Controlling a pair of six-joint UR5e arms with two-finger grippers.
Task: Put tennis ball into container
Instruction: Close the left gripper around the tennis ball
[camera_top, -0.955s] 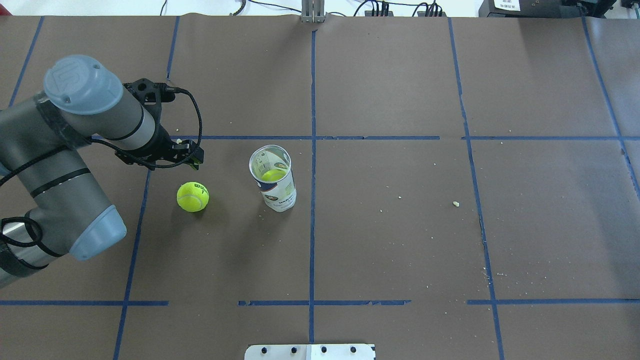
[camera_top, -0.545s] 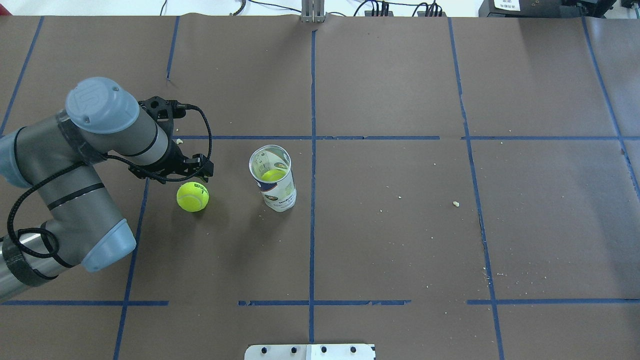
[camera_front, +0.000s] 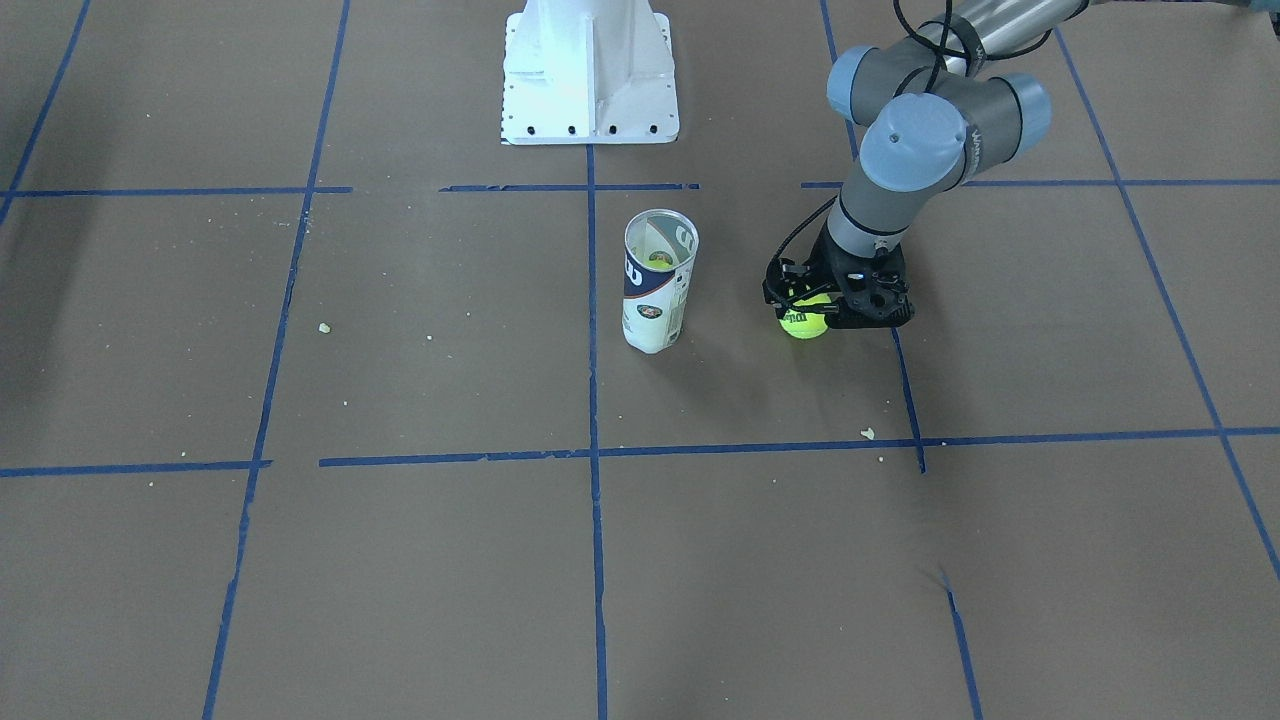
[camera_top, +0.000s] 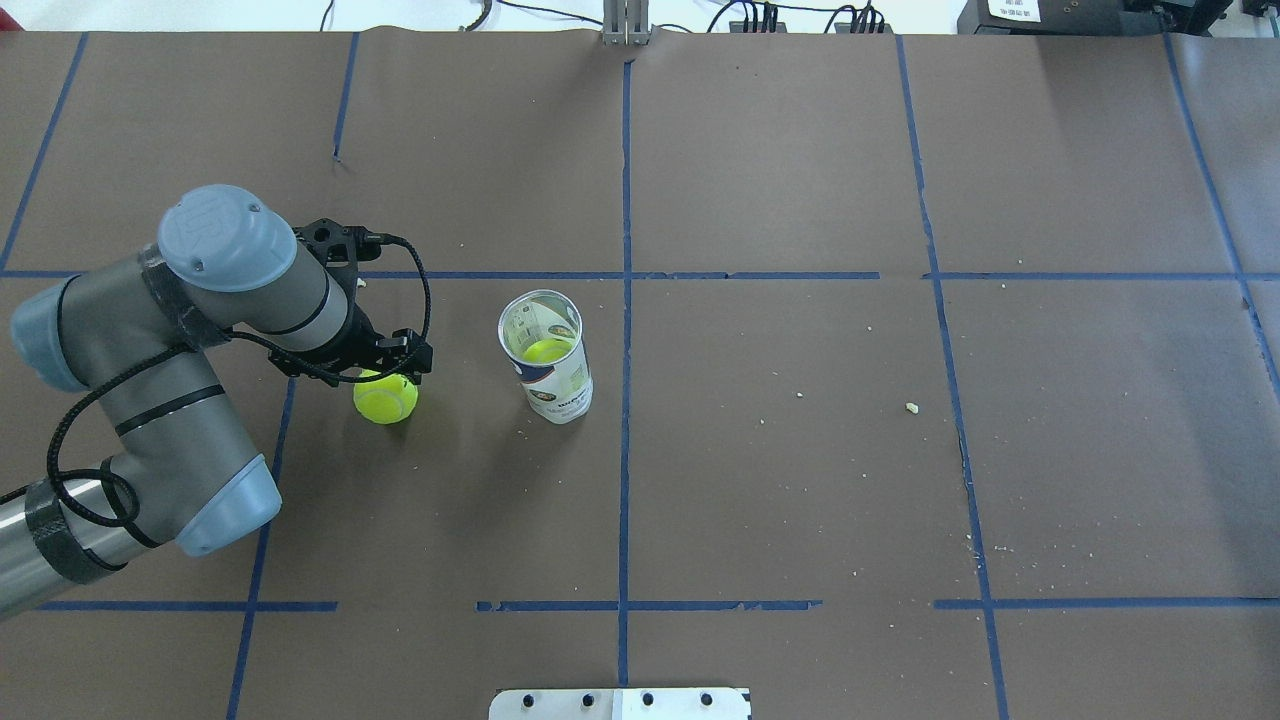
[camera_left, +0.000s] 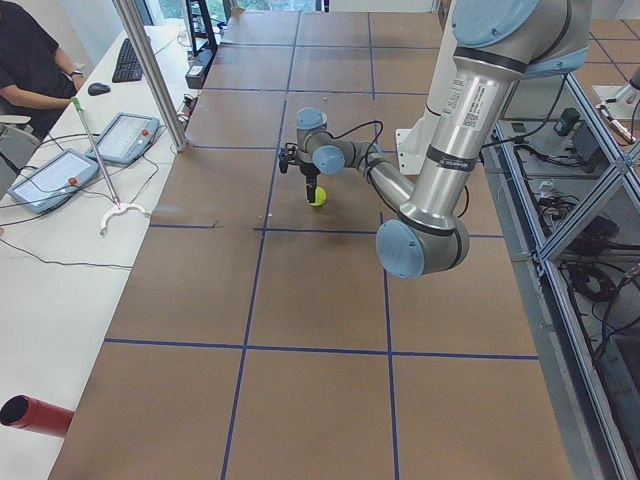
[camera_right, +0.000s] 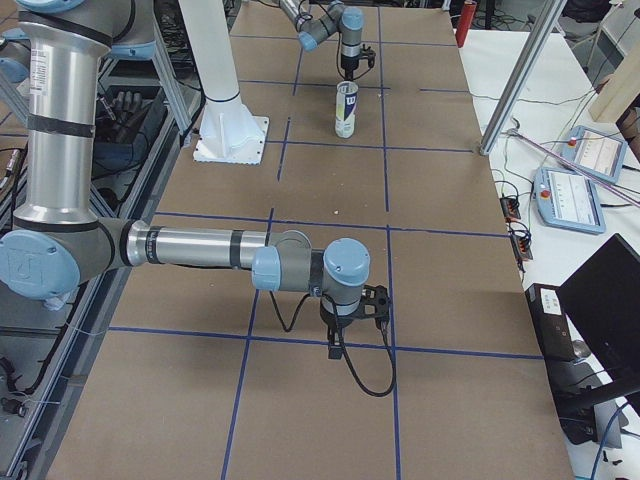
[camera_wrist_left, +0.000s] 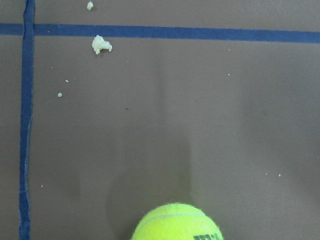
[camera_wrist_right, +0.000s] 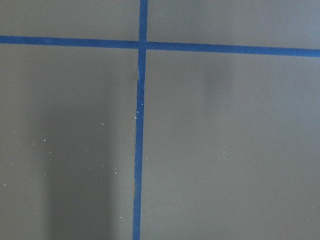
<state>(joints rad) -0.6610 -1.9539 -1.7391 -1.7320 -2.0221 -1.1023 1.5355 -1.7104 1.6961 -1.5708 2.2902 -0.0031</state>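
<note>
The yellow-green tennis ball (camera_top: 386, 402) lies on the brown table cover, left of the container (camera_top: 556, 385). The container is a clear tube with a navy-and-white label, standing upright, and another yellow ball (camera_top: 546, 350) shows inside it. My left gripper (camera_top: 393, 371) points down over the loose ball and hides its far part; in the front view its black fingers (camera_front: 778, 296) straddle the ball (camera_front: 806, 322) and look open. The left wrist view shows only the ball's top (camera_wrist_left: 176, 223). My right gripper (camera_right: 336, 347) hangs low over bare table far from both; I cannot tell its state.
The white pedestal base (camera_front: 590, 70) stands on the robot's side of the tube. Blue tape lines and small crumbs (camera_top: 911, 407) mark the cover. An operator (camera_left: 30, 60) sits at the side desk with tablets (camera_left: 52, 178).
My left arm has moved down, bringing the gripper lower over the loose ball. Ball and tube have stayed put.
</note>
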